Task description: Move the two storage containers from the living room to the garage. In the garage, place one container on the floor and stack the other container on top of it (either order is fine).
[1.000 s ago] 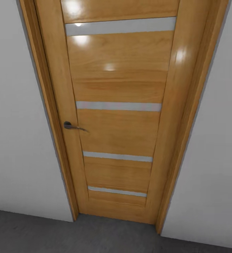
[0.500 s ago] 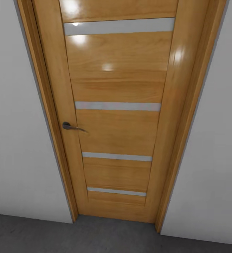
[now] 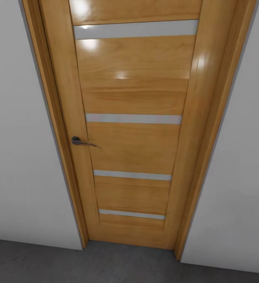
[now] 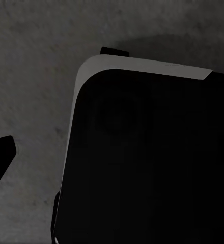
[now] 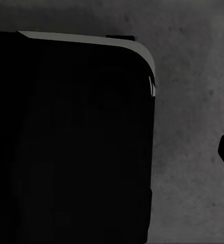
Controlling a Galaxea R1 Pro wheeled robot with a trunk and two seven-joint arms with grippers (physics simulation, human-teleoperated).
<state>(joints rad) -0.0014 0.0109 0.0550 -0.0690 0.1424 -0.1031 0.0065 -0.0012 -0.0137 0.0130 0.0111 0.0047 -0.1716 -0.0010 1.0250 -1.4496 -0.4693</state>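
Where frame cuts, door [image 3: 131, 129] top unseen.

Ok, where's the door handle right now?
In the head view, the door handle sits on the wooden door's left edge, about mid-height, beside the left door frame.

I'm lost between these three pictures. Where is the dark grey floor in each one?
Head view: the floor is the dark strip under the wooden door.
Left wrist view: the floor is the rough grey surface behind the black rounded body.
Right wrist view: the floor lies likewise behind the black rounded body.
Shared landmark: that pale-edged body in both wrist views.
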